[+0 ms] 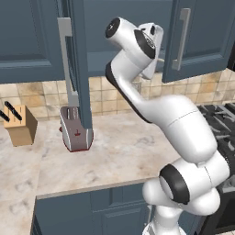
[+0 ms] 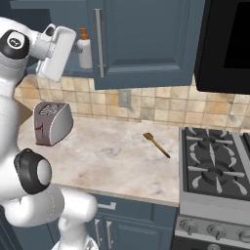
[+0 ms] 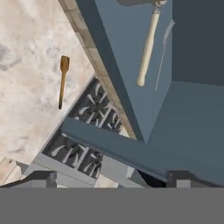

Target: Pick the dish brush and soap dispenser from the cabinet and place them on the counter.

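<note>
Simulated kitchen: beige marbled surface (image 2: 112, 151) under a dark slate-blue cabinet (image 2: 146, 39), both doors swung open, tiled backsplash behind.

Fingers (image 3: 111, 177) stand wide apart, holding nothing; the two dark tips show at the bottom of the hand view, at the cabinet opening. The white hand is up at cabinet height in both base views.

Straight ahead of the fingers, inside the cabinet: dish brush (image 3: 146, 48), pale tan handle lying on the blue cabinet interior, not touching the fingers. Its head end runs off the top edge of the hand view, so the head can't be made out. Just beside it, a hair-thin grey rod (image 3: 162, 54), roughly parallel, apart from the brush.

Soap dispenser (image 2: 84, 48): white bottle with orange pump, upright in the cabinet, just beyond the hand in the right base view, right next to the open door's silver handle (image 2: 99, 43). Contact with the hand can't be judged.

Well below the fingers, on the surface: orange-brown stick utensil (image 2: 156, 144) lying flat near the stove (image 2: 215, 171); toaster (image 2: 51, 123) on the other side; knife block (image 1: 19, 125) farther along by the backsplash.
</note>
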You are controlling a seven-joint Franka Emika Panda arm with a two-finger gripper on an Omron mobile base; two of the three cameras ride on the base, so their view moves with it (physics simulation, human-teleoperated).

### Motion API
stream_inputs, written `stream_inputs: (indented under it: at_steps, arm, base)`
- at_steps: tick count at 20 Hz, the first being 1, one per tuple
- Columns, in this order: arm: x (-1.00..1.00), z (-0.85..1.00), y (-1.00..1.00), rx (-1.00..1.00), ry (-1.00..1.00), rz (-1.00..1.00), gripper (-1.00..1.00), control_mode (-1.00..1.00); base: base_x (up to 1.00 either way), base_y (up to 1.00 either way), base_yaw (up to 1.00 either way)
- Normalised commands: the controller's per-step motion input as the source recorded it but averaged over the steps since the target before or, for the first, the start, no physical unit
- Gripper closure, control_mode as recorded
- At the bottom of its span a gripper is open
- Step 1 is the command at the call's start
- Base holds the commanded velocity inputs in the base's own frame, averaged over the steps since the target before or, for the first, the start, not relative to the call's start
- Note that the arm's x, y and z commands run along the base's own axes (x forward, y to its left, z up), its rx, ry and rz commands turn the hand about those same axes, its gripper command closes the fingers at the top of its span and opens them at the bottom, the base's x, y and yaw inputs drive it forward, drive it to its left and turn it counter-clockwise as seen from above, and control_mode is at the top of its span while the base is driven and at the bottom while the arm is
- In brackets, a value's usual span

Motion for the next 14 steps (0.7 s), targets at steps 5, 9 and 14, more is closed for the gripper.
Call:
stream_inputs:
  at_steps: [5,9,14]
  arm:
    - [0.21,0.0,0.0,-0.12,0.05,0.0,-1.0,-1.0]
    - [0.06,-0.05,-0.1,-0.02,0.0,0.0,-1.0,-1.0]
    - [0.07,-0.01,-0.21,0.0,0.0,0.0,-1.0,-1.0]
  base:
    - [0.0,0.0,0.0]
    - [0.0,0.0,0.0]
    - [0.0,0.0,0.0]
